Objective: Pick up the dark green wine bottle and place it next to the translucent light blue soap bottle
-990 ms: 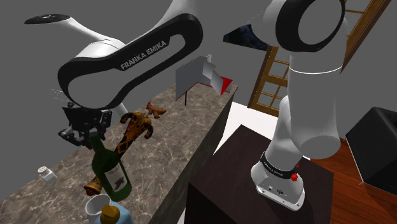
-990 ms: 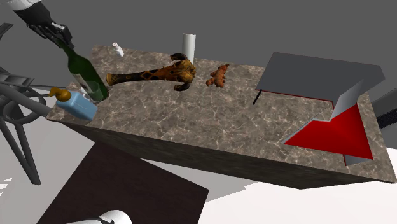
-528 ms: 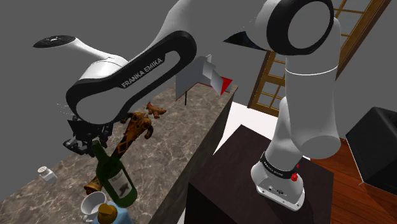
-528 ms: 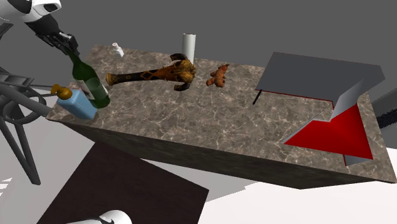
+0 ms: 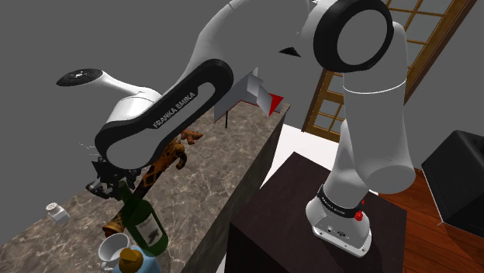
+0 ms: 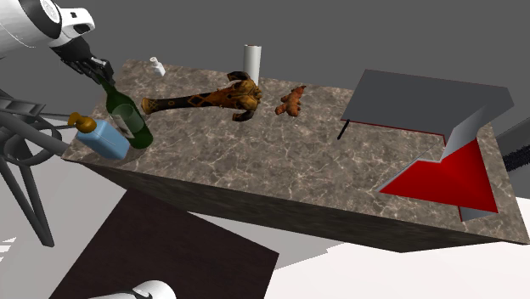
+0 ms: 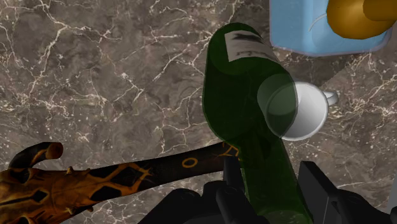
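Note:
My gripper (image 5: 108, 184) is shut on the neck of the dark green wine bottle (image 5: 144, 223). The bottle leans, its base low over the marble counter (image 6: 280, 161) near the corner. In the second exterior view the gripper (image 6: 96, 71) holds the bottle (image 6: 130, 120) right beside the light blue soap bottle (image 6: 107, 138) with its orange cap. From the wrist, the black fingers (image 7: 233, 186) clasp the bottle's neck (image 7: 270, 181), and the soap bottle (image 7: 312, 32) lies just beyond the bottle's base. I cannot tell whether the base touches the counter.
A white cup (image 7: 304, 112) stands against the bottle, close to the soap bottle. A brown ornate horn-shaped object (image 6: 212, 99) lies mid-counter, with a ginger-like piece (image 6: 291, 102) and a white cylinder (image 6: 252, 59) nearby. A grey and red box (image 6: 433, 140) occupies the far end.
The gripper has come down with the bottle, carrying it closer to the counter and right up beside the soap bottle. The bottle leans more.

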`<state>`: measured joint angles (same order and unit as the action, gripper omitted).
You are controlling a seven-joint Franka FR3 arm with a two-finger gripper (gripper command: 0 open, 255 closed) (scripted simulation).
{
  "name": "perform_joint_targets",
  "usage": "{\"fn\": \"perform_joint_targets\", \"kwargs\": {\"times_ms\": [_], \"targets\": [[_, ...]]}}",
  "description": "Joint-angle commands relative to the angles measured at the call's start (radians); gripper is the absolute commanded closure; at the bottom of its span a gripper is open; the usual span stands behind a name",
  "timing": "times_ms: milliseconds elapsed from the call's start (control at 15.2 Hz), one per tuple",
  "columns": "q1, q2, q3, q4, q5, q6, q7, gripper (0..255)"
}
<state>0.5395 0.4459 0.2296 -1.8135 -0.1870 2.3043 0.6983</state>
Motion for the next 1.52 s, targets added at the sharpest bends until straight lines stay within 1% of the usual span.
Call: {"fn": "perform_joint_targets", "kwargs": {"times_ms": [0,594,660,990,1254,1452], "targets": [[0.002,0.015,-0.003,-0.006,-0.006,0.021,0.004,255],[0.003,0.023,-0.005,-0.008,-0.009,0.031,0.007,255],[0.003,0.023,-0.005,-0.008,-0.009,0.031,0.007,0],[0.003,0.023,-0.005,-0.008,-0.009,0.031,0.007,0],[-0.005,-0.055,0.011,0.010,0.019,-0.063,-0.011,0],[-0.005,-0.055,0.011,0.010,0.019,-0.063,-0.011,0]]}}
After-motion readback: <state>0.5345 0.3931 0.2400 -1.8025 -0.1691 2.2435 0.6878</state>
